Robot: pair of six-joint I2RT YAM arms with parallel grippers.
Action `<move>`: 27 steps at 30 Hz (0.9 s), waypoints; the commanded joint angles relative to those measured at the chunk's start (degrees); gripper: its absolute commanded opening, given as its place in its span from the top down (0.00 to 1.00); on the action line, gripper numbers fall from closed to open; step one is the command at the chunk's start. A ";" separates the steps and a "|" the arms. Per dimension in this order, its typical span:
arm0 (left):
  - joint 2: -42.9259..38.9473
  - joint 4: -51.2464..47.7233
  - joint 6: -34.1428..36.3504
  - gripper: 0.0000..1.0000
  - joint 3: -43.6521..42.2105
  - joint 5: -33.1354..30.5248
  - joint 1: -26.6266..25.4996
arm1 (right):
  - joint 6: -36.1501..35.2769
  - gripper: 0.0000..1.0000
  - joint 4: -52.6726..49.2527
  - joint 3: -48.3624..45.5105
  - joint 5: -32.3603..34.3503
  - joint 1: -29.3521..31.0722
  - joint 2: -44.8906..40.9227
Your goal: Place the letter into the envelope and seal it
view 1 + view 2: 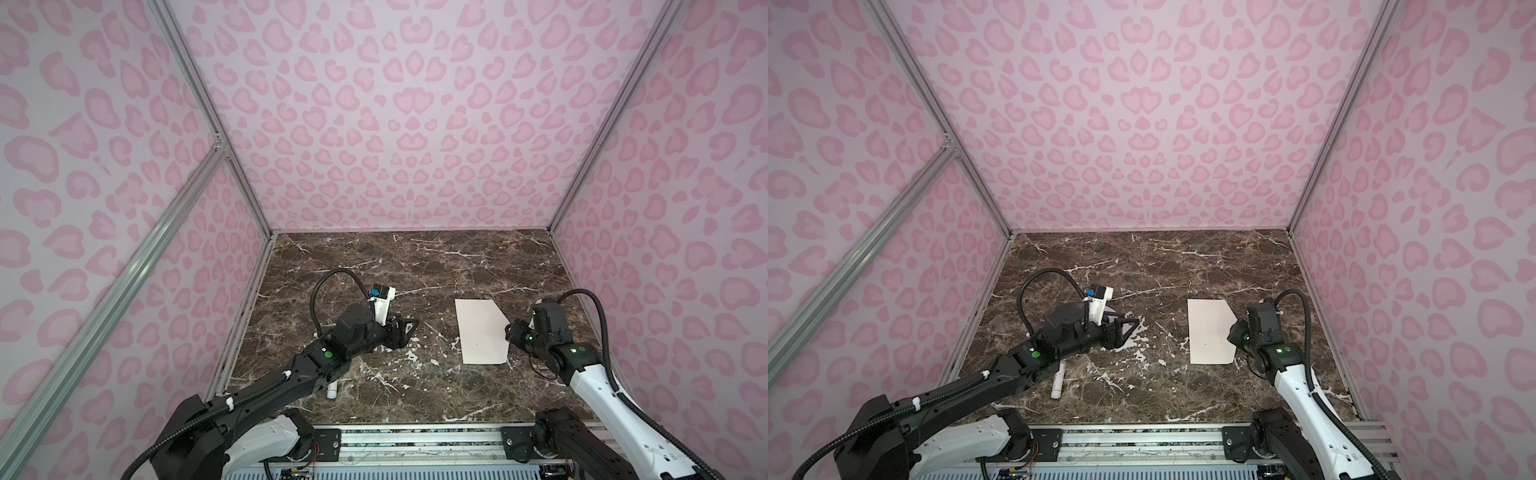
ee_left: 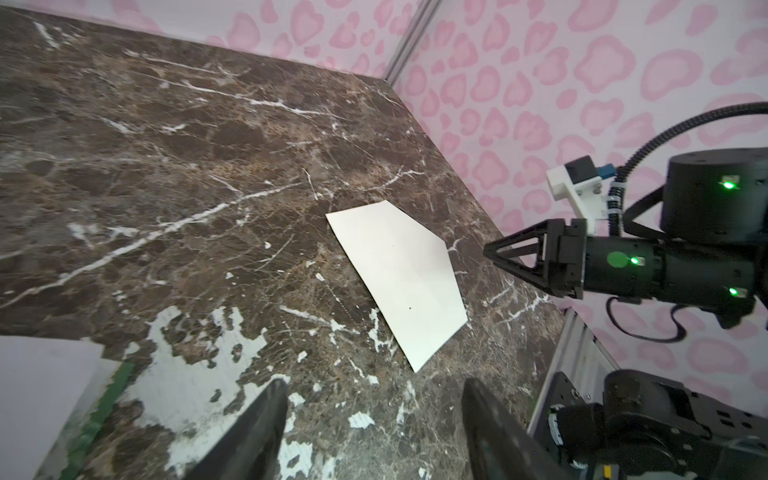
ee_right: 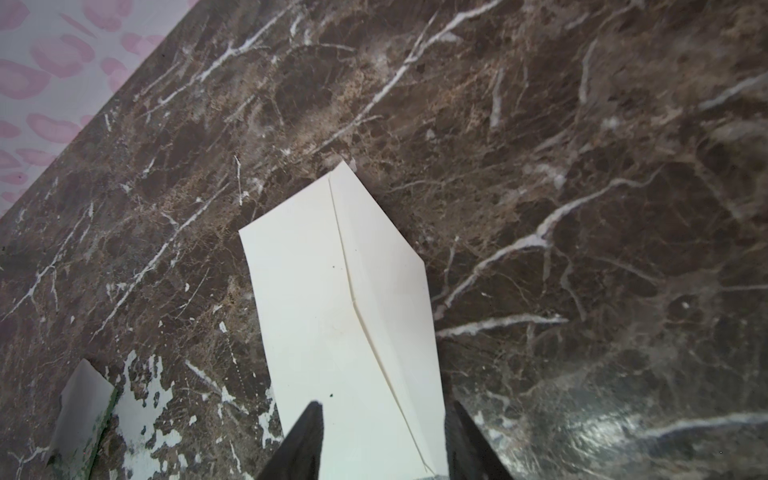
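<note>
The cream envelope (image 1: 482, 332) (image 1: 1208, 328) lies flat on the marble, right of centre, its pointed flap toward my right arm. In the right wrist view the envelope (image 3: 332, 311) shows a crease along the flap. My right gripper (image 3: 384, 428) (image 1: 510, 332) is open, its fingers straddling the envelope's flap edge well above the paper. My left gripper (image 2: 374, 419) (image 1: 409, 328) is open over bare marble, left of the envelope (image 2: 399, 274), with nothing between its fingers. The letter (image 2: 41, 395) (image 3: 83, 411), pale with a green border, lies beside the left gripper; the left arm hides it in both top views.
A small white cylindrical stick (image 1: 332, 390) (image 1: 1057, 382) lies near the front, partly under the left arm. Pink patterned walls close the marble table (image 1: 415, 266) at the back and both sides. An aluminium rail (image 1: 415, 440) runs along the front edge.
</note>
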 commanded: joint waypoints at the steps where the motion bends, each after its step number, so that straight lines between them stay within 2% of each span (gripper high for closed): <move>1: 2.67 6.68 0.26 0.31 1.73 4.56 -0.13 | -0.45 0.50 2.87 -1.22 -4.41 -1.50 2.46; 13: 8.66 5.94 1.63 0.31 6.24 7.31 -0.12 | -3.81 0.50 4.01 0.29 -6.78 -4.68 12.15; 23: 8.27 4.26 2.27 0.31 7.24 7.67 -0.14 | -8.01 0.50 5.05 0.35 -10.72 -6.44 17.31; 27: 7.17 2.61 2.99 0.31 7.49 7.07 -0.11 | -9.10 0.53 6.53 0.31 -11.53 -6.45 19.06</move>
